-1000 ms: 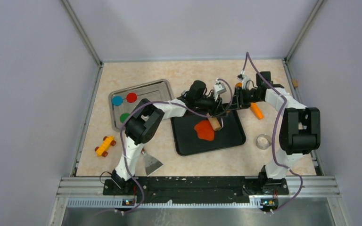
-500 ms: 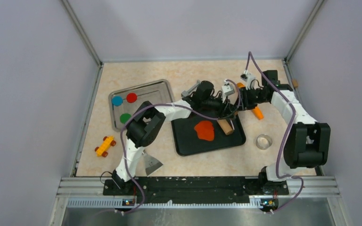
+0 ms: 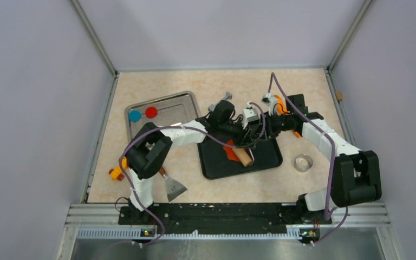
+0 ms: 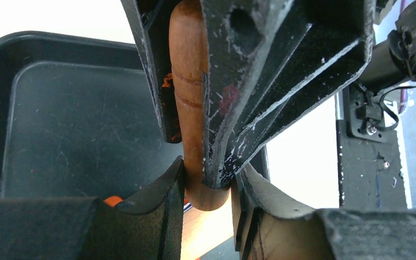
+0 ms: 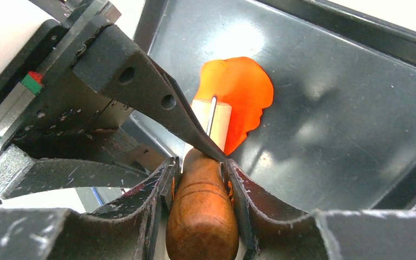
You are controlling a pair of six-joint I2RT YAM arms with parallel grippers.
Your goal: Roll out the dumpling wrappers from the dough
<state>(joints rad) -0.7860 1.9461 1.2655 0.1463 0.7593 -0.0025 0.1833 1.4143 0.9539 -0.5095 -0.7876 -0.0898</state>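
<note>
Dough (image 5: 242,86): one flat, ragged orange-red sheet lying in the black tray (image 5: 336,103) at mid-table. Pin (image 5: 201,216): wooden, with a brown handle and a pale roller. In the right wrist view the roller rests on the near part of the dough. Right gripper (image 5: 197,174): jaws closed on the pin's brown handle, one finger on either side. Left gripper (image 4: 206,187): jaws likewise clamped on the same handle, at its rounded end, meeting the right gripper from the opposite side. The two sets of fingers sit very close together; whether they touch cannot be told. Both arms meet above the black tray's far half. Wrappers (image 3: 151,112): two seen, a red one just beside a blue disc (image 3: 135,115), not touching, in the far left corner of the steel tray (image 3: 179,102), which stands left of the black tray; the left arm covers its near part. Ring cutter (image 3: 303,163): on the table, right of the black tray. Scraper (image 3: 174,188): on the table near the left arm's base. Toy car (image 3: 115,173): yellow, partly hidden under the left arm.
</note>
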